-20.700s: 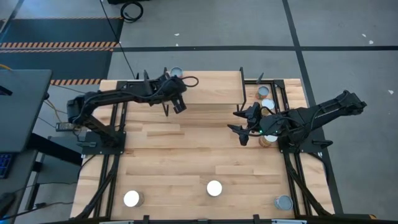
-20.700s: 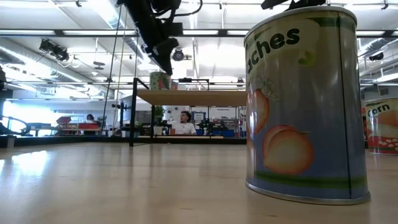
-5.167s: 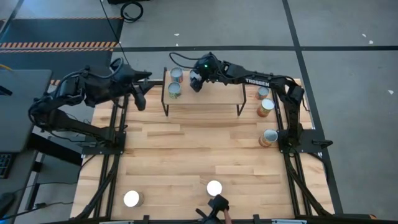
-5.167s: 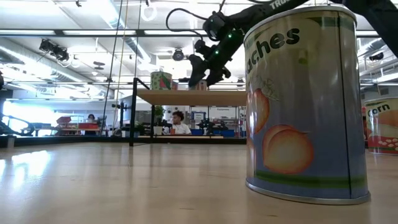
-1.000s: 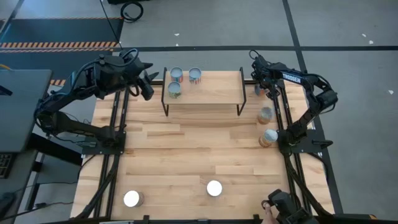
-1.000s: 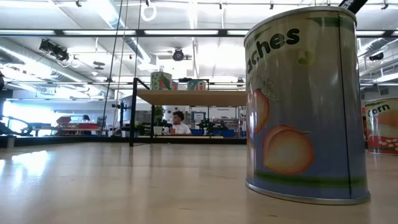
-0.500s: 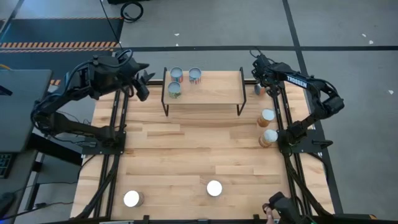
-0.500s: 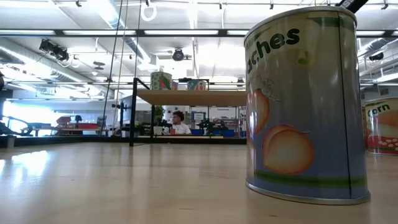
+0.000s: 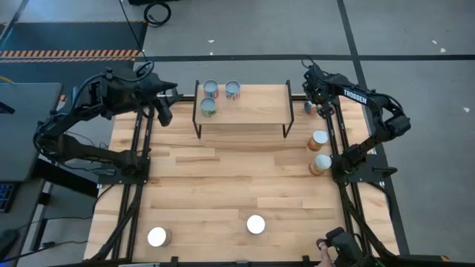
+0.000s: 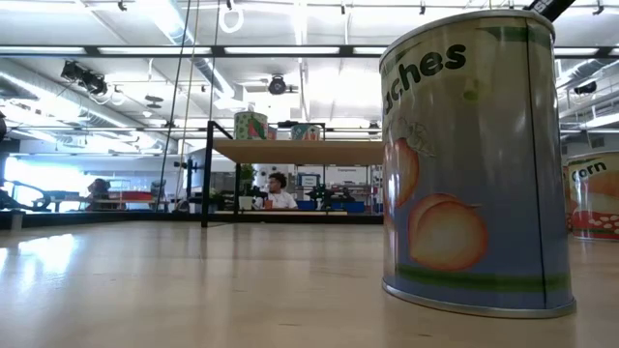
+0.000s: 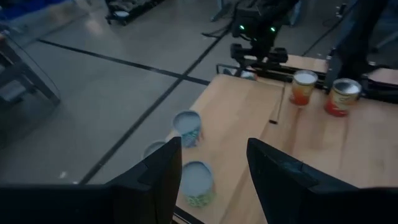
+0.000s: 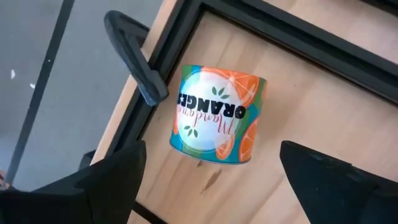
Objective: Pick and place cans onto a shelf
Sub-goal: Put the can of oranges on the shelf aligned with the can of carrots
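The shelf (image 9: 241,105) stands at the table's far middle and carries three cans (image 9: 210,90) (image 9: 232,90) (image 9: 208,108). My right gripper (image 12: 217,186) hovers open over an orange-labelled can (image 12: 217,116) that lies on its side at the table's far right corner (image 9: 307,108); its fingers are apart on either side and touch nothing. My left gripper (image 11: 214,180) is open beyond the shelf's left end (image 9: 165,113) and faces the cans on the shelf (image 11: 198,182). Two more cans (image 9: 319,138) (image 9: 321,162) stand along the right edge.
Two white-lidded cans (image 9: 157,236) (image 9: 255,224) stand near the table's front edge; the peaches can (image 10: 474,164) fills the low view, with a corn can (image 10: 595,193) beside it. A person's hand (image 9: 334,245) shows at the near right edge. Black frame rails (image 12: 134,56) border the corner.
My left gripper has drawn a little toward the table's left edge, away from the shelf, and has opened partway. My right gripper has come down over the far right can. The person's hand at the near edge has come into view.
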Action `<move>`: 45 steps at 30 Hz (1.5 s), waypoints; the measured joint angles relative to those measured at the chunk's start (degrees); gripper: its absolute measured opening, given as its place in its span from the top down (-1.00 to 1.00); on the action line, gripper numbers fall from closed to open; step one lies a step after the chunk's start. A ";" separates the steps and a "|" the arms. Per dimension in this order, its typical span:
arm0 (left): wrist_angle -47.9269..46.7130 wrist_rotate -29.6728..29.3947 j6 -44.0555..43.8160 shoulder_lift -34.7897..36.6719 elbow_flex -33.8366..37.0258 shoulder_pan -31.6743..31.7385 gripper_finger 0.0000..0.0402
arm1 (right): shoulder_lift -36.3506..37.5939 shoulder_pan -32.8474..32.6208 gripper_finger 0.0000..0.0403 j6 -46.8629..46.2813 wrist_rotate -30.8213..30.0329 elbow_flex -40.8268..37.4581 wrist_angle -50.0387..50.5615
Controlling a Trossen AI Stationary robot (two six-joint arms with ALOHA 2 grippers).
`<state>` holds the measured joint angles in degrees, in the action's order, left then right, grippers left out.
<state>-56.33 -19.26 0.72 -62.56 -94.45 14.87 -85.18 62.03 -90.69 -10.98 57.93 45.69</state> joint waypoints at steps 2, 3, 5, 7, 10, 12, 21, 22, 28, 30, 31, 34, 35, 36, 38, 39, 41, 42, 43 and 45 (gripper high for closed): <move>-0.32 0.75 -0.06 -0.01 0.00 0.00 0.06 | -0.01 0.84 -0.87 -1.47 1.24 0.00 0.01; -0.22 1.10 -0.05 -0.01 0.00 0.00 0.06 | -0.01 1.16 -0.87 -2.31 2.04 0.00 -0.01; 0.16 1.13 -0.05 -0.01 0.00 0.00 0.07 | -0.01 1.78 -0.87 -2.59 2.60 0.02 0.61; 0.33 1.13 -0.05 -0.01 0.00 0.00 0.06 | -0.01 2.57 -0.87 -3.76 2.55 -0.27 1.80; 0.31 1.13 -0.12 -0.01 0.00 0.00 0.07 | -0.05 3.22 -0.87 -3.65 3.52 -3.07 -2.36; 0.32 1.13 -0.09 -0.01 0.00 0.00 0.06 | -0.05 3.28 -0.87 -3.80 4.22 -5.57 -6.95; 1.95 0.91 -0.05 -0.03 0.00 0.07 0.07 | -0.09 2.48 -0.87 -8.14 1.07 -10.49 -11.33; 1.96 0.91 -0.05 -0.03 0.00 0.07 0.07 | -0.09 2.44 -0.87 -8.93 1.35 -11.00 -11.68; 2.07 0.91 -0.05 -0.03 0.00 0.07 0.07 | -0.07 2.08 -0.81 -9.93 3.58 -15.07 -15.92; 2.07 0.89 -0.05 -0.03 0.00 0.07 0.07 | -0.07 1.72 -0.76 -11.54 3.79 -16.63 -16.27; 2.07 0.89 -0.05 -0.03 0.00 0.07 0.07 | 0.09 1.71 -0.74 -11.55 3.80 -17.08 -17.02; 2.07 0.89 -0.05 -0.03 0.00 0.07 0.07 | 0.30 1.68 -0.64 -11.19 4.04 -18.09 -17.79; 2.07 0.89 -0.05 -0.03 0.00 0.07 0.07 | 0.32 1.67 -0.59 -10.74 4.13 -18.05 -17.71; 2.07 0.90 -0.07 -0.03 0.00 0.07 0.07 | 0.33 1.67 -0.55 -9.97 4.13 -17.87 -17.56; 2.06 0.89 -0.12 -0.02 0.00 0.07 0.07 | 0.28 1.67 -0.46 -8.19 3.72 -17.07 -17.10; 1.96 0.91 -0.12 0.13 0.02 0.07 0.07 | 0.31 1.67 -0.43 -7.66 3.34 -16.52 -16.94; 1.42 0.91 -0.09 0.49 0.02 0.05 0.07 | 1.52 1.15 -0.42 -7.49 2.85 -15.50 -15.75; 1.03 0.90 -0.09 0.93 0.02 0.04 0.07 | 2.23 0.74 -0.42 -6.97 2.34 -15.32 -15.25; 0.63 0.90 -0.09 1.21 0.05 0.04 0.07 | 2.85 0.17 -0.42 -6.54 1.51 -15.25 -15.18; 0.77 0.93 -0.07 1.96 0.04 0.02 0.07 | 4.69 -1.13 -0.42 -7.35 -0.88 -14.77 -15.10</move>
<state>-55.56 -18.33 0.64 -60.60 -94.41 14.90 -80.49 60.90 -98.04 -11.86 43.16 30.58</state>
